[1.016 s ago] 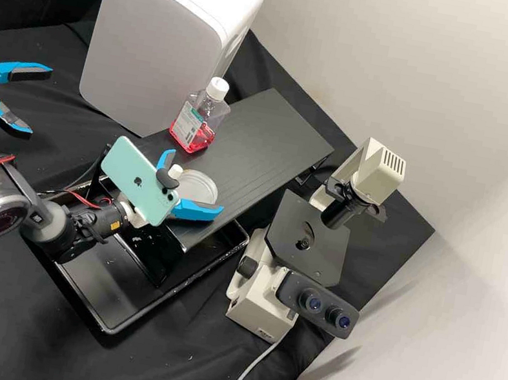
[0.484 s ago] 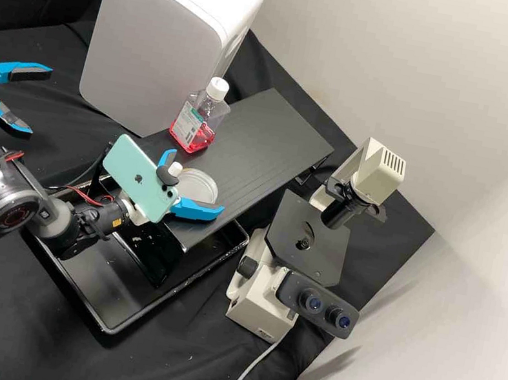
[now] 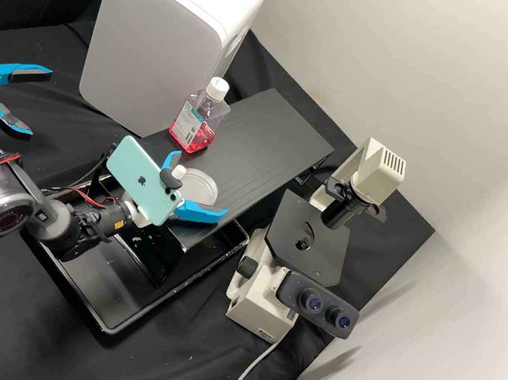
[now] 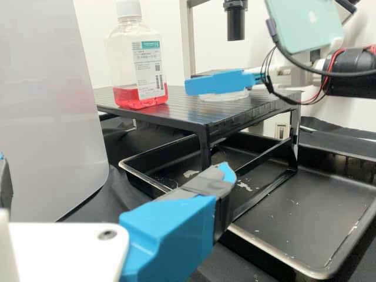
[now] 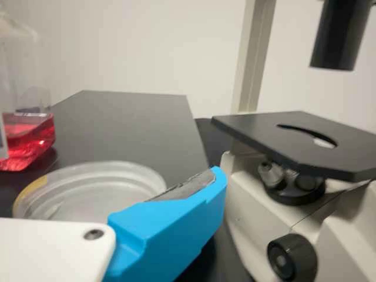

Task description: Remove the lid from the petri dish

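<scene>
A clear round petri dish [image 3: 200,186] with its lid on rests at the near end of a black raised shelf [image 3: 263,139]. My right gripper [image 3: 197,185] is open, one blue finger on each side of the dish at its height. In the right wrist view the dish [image 5: 88,191] lies just inside my blue finger [image 5: 176,217]; whether they touch is unclear. My left gripper [image 3: 37,101] hangs open over the black cloth, far left of the shelf. From the left wrist view I see the dish [image 4: 226,95] behind the right arm's finger [image 4: 220,82].
A flask of red liquid [image 3: 198,118] stands on the shelf behind the dish. A white box-shaped appliance [image 3: 164,30] sits at the back left. The shelf stands in a black tray [image 3: 117,297]. A microscope [image 3: 317,240] is close on the right.
The right gripper has edged slightly farther along the dish, and its arm's elbow shifted a little. The left gripper has stayed in place.
</scene>
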